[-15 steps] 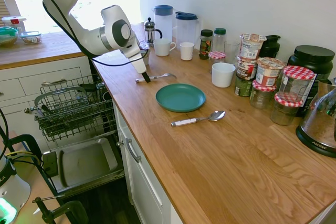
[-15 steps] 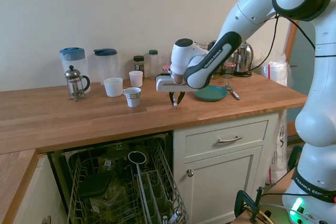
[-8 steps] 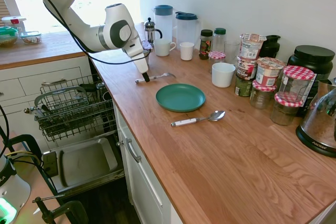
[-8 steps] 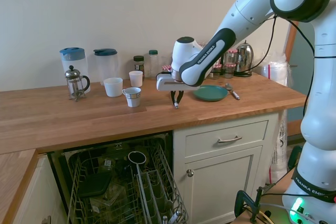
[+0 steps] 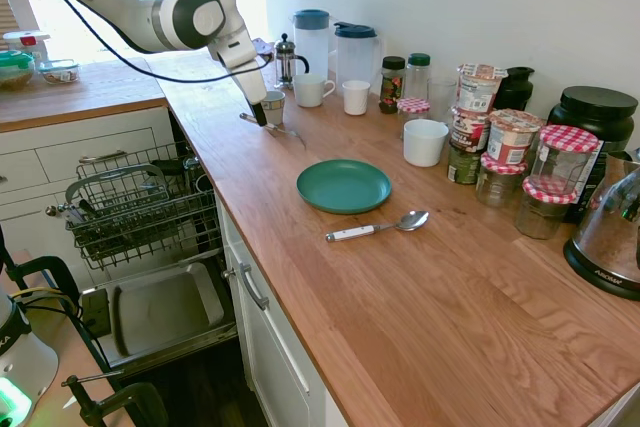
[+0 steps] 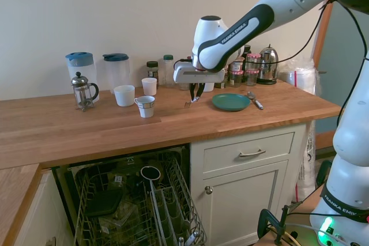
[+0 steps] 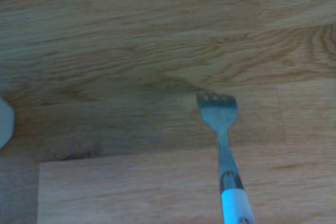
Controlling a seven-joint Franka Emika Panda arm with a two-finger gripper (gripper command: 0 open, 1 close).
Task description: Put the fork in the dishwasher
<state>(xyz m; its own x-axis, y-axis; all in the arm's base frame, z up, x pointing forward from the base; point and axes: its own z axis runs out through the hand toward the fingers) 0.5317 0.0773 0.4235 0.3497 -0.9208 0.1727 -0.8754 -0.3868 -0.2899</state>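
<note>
Pincer: clenched on the pale handle of the fork, fingers nearly together, raised clear of the counter.
Pincer, second exterior view: hangs below the white wrist; the fork slants down from it, tines low and just above the wood.
Fork position: held in the air over the counter, at about 10 o'clock from the green plate in the first exterior view, near the small patterned cup.
Fork, wrist view: tines point away from the camera, a soft shadow on the wood beneath them; the white handle runs to the lower edge.
Dishwasher: door dropped open, dark wire rack pulled out, set below the counter edge and well apart from the fork.
Dishwasher, second exterior view: rack seen from the front, with dark items and a round rim inside; the first exterior view does not show these clearly.
Spoon: white handle, lying on the counter at 6 o'clock from the plate.
First exterior view: jars and tubs along the wall at 3 o'clock from the plate.
Both exterior views: two jugs, a coffee press and white cups at the back.
</note>
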